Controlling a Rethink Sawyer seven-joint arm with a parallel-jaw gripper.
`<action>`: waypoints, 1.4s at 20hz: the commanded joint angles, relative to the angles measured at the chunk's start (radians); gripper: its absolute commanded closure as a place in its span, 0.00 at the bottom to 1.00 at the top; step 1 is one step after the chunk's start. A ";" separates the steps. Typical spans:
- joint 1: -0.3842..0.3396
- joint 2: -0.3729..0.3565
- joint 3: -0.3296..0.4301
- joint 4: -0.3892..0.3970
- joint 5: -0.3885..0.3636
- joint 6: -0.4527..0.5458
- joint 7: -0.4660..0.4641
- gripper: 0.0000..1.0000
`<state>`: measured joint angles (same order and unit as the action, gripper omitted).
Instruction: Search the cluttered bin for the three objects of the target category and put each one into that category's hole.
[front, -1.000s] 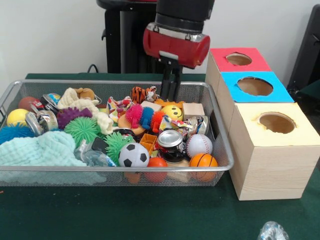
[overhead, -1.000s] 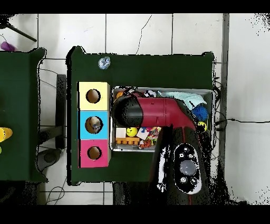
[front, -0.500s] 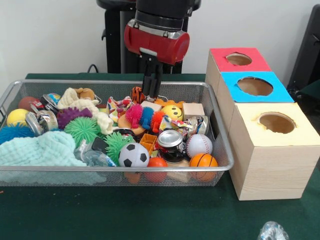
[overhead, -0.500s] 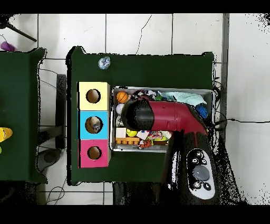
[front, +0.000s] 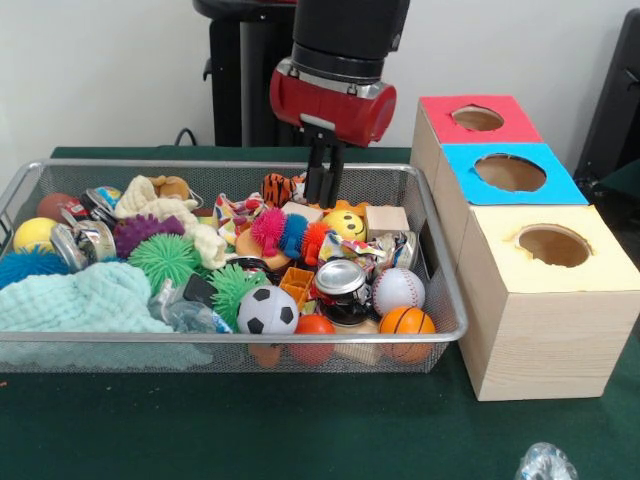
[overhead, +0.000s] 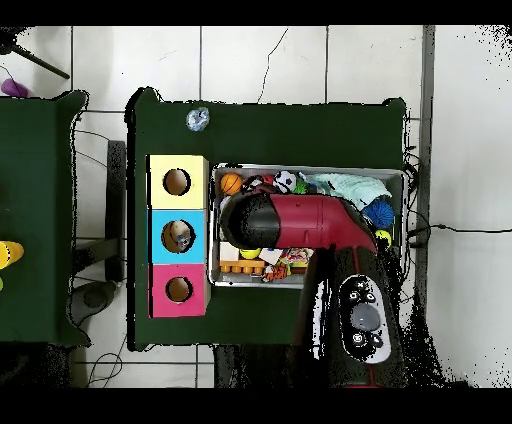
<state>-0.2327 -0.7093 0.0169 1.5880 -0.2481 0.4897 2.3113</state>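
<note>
A big green table (front: 300, 440) holds everything. On it sits a long wire mesh bin (front: 440, 270) full of toys and other small things. Just beside the bin, on the right in the front view, stand three wooden boxes in a row, each with a round hole on top. The nearest one is the yellow box (front: 600, 270), then the blue box (front: 555, 180), then the red box (front: 500, 130) farthest back. In the overhead view something small sits down inside the blue box's hole.

The red and black robot arm (front: 335, 90) comes down over the back of the bin. Its gripper (front: 322, 190) hangs just above the toys near the back wall, beside a striped tiger toy (front: 280, 186). The two black fingers (front: 314, 180) are very close together, with only a thin gap, and they hold nothing.

A pale green cloth (front: 75, 300) lies at the left end of the bin. The balls are in the bin too. At the front are a soccer ball (front: 267, 311), a baseball (front: 398, 290) and a small basketball (front: 407, 322). A yellow smiley ball (front: 346, 225) sits near the middle, just below the gripper. A shiny crushed can (front: 342, 282) lies beside the baseball. A green spiky ball (front: 163, 258) and a purple spiky ball (front: 140, 230) are to the left.

A crumpled clear wrapper (front: 545, 462) lies alone on the table at the front.
</note>
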 joint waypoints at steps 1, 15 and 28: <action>0.002 0.058 0.028 0.087 -0.047 -0.067 0.029 1.00; 0.039 0.001 -0.001 0.134 -0.006 -0.064 0.060 1.00; 0.051 -0.004 0.016 0.148 0.027 -0.023 0.053 1.00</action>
<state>-0.1617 -0.7302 -0.0143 1.6607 -0.2424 0.4469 2.3113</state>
